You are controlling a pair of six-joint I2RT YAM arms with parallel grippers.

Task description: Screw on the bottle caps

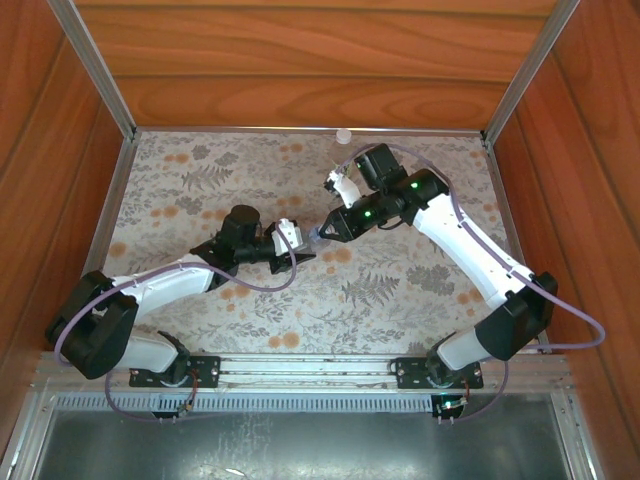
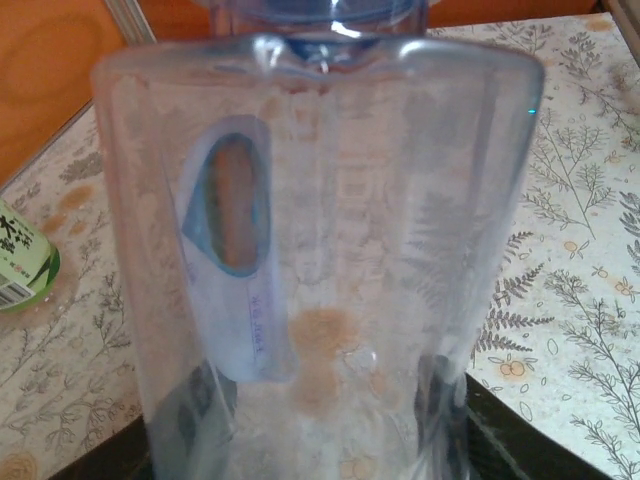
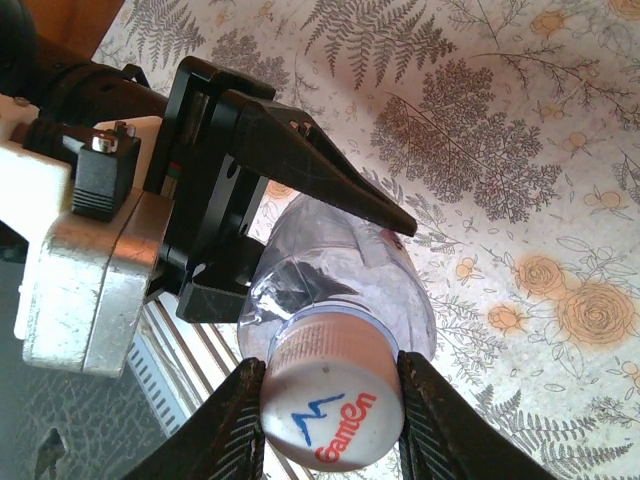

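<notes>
Left gripper [image 1: 298,243]: jaws clamped across the body of the clear tinted bottle [image 2: 330,300], held above the floral counter [image 1: 200,180]. Right gripper [image 1: 321,233]: jaws narrow, pinching the white cap [image 3: 330,390] at the bottle's neck. A green-labelled bottle [image 2: 20,255] sits on the counter nearby. A paler cap [image 1: 343,136] sits on it, at the far edge.

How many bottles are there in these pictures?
2. A clear bluish bottle is gripped by the left gripper, the right gripper pinching its white cap. A green-labelled bottle rests on the table beside it. Others may be hidden.
</notes>
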